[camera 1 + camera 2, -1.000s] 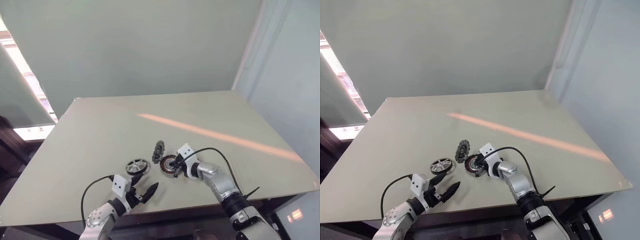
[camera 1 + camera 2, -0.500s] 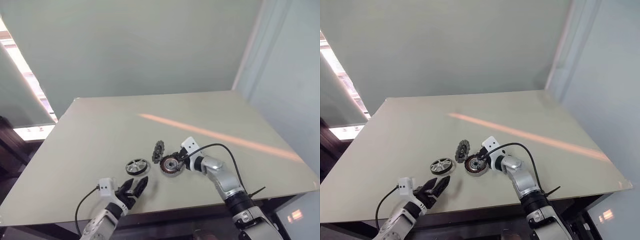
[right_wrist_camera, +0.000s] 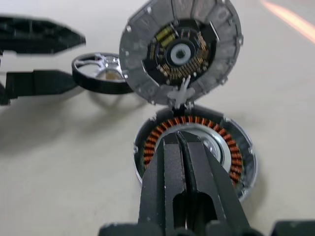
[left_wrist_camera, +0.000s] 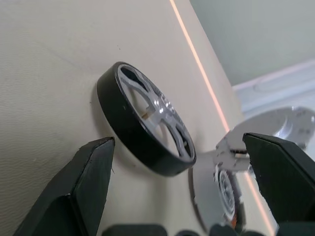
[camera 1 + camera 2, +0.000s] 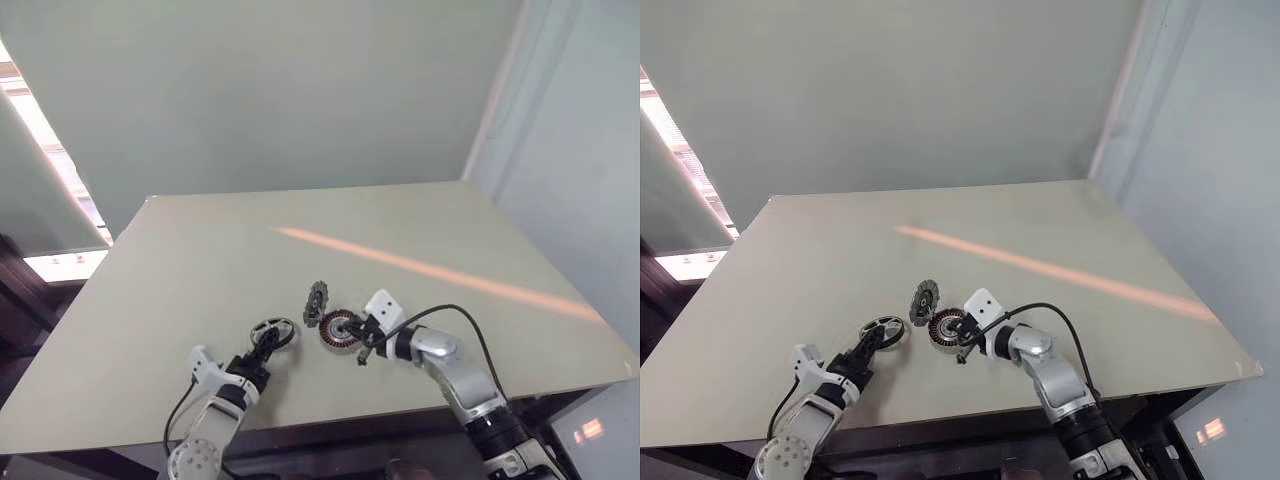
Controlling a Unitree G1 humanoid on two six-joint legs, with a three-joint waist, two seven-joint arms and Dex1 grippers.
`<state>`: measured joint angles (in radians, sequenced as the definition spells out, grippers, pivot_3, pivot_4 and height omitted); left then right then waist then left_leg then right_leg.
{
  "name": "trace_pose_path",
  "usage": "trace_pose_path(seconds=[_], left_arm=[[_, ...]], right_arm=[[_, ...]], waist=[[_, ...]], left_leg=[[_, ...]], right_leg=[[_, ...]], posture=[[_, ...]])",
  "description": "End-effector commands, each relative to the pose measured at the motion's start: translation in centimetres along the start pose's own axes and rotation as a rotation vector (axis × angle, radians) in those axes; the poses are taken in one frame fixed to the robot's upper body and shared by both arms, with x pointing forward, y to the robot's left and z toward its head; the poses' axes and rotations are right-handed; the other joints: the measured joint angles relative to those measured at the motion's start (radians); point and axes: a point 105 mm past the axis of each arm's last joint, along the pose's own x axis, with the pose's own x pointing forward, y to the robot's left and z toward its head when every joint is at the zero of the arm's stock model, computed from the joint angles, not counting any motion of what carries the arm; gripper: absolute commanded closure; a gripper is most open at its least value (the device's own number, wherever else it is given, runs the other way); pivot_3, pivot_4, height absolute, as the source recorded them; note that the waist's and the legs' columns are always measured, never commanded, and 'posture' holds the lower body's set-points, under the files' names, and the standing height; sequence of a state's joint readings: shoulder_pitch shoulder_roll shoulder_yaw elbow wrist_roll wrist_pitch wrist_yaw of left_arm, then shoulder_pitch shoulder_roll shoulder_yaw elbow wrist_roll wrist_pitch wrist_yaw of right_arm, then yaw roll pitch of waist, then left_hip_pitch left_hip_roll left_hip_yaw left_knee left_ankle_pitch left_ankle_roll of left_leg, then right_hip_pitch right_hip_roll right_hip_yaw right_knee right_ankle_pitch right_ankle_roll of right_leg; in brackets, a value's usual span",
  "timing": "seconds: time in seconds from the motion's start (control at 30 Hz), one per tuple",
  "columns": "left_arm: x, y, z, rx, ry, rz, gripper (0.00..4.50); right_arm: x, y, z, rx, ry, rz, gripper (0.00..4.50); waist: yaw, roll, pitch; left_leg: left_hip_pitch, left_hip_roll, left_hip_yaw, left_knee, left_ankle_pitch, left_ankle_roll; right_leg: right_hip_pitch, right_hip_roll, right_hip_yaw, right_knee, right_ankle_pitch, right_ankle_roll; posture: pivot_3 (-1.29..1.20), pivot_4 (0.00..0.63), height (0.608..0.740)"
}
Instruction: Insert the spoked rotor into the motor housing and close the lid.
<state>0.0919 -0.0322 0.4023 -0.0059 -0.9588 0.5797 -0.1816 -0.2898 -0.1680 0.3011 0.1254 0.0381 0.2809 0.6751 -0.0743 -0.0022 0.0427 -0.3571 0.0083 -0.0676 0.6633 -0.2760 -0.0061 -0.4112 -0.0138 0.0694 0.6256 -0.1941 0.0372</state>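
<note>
Since the earlier frames the left gripper (image 5: 266, 343) has swung up from the table's near edge to the spoked rotor (image 5: 272, 333), and the right gripper (image 5: 361, 355) has stayed at the motor housing (image 5: 339, 329).

In the head views, 3 small parts sit in a short row on the table (image 5: 200, 270), toward its near edge and well clear of both side edges: the rotor to the robot's left, the housing to its right, and the lid (image 5: 317, 300) tilted up on edge just behind the housing. The left gripper's 2 fingers are spread and seem to reach the rotor's near rim, though contact is hard to judge here.

The left wrist view shows the rotor (image 4: 147, 128) lying flat on the table, its dark rim and silver spokes between the 2 spread fingers (image 4: 83, 191), which stand clear of it on either side.

The right wrist view shows the right gripper's fingers (image 3: 189, 172) pressed together, gripping nothing, poised over the near part of the housing (image 3: 236, 152) with its copper windings. The lid (image 3: 182, 49) stands upright at the housing's far rim, inner face showing.
</note>
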Motion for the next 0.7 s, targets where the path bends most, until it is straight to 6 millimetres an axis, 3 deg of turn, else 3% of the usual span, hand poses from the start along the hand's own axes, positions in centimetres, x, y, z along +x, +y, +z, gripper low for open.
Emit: trace_pose_path(seconds=[0.03, 0.43, 0.53, 0.7], left_arm=[[0.7, -0.8, 0.4, -0.052, -0.020, -0.014, 0.00], [2.1, -0.1, 0.7, -0.159, -0.073, 0.085, 0.00], [2.2, 0.2, 0.8, -0.189, -0.097, 0.112, 0.82], [2.3, 0.5, 0.9, -0.251, -0.124, 0.143, 2.64]], right_arm=[[-0.4, 0.1, 1.7, -0.026, -0.057, -0.012, 4.49], [-1.3, -0.3, 1.6, -0.025, -0.050, -0.051, 4.49], [-1.5, -0.4, 1.7, -0.026, -0.048, -0.059, 4.50], [-1.7, -0.6, 1.8, -0.028, -0.049, -0.069, 4.50]], waist=[[0.000, -0.001, 0.000], [0.002, -0.001, 0.000], [-0.001, -0.001, 0.000], [0.000, -0.002, 0.000]], left_leg=[[0.000, 0.000, 0.000, 0.000, 0.000, 0.000], [0.001, 0.000, 0.000, 0.001, 0.000, 0.000], [0.001, 0.000, 0.000, 0.001, 0.000, 0.000], [0.000, 0.000, 0.000, 0.000, 0.000, 0.000]], right_leg=[[0.000, 0.000, 0.000, 0.000, 0.000, 0.000], [0.001, 0.000, 0.000, 0.000, 0.000, 0.000], [0.001, 0.000, 0.000, 0.000, 0.000, 0.000], [0.000, 0.000, 0.000, 0.000, 0.000, 0.000]], posture=[[0.00, 0.000, 0.740], [0.00, 0.000, 0.740], [0.00, 0.000, 0.740], [0.00, 0.000, 0.740]])
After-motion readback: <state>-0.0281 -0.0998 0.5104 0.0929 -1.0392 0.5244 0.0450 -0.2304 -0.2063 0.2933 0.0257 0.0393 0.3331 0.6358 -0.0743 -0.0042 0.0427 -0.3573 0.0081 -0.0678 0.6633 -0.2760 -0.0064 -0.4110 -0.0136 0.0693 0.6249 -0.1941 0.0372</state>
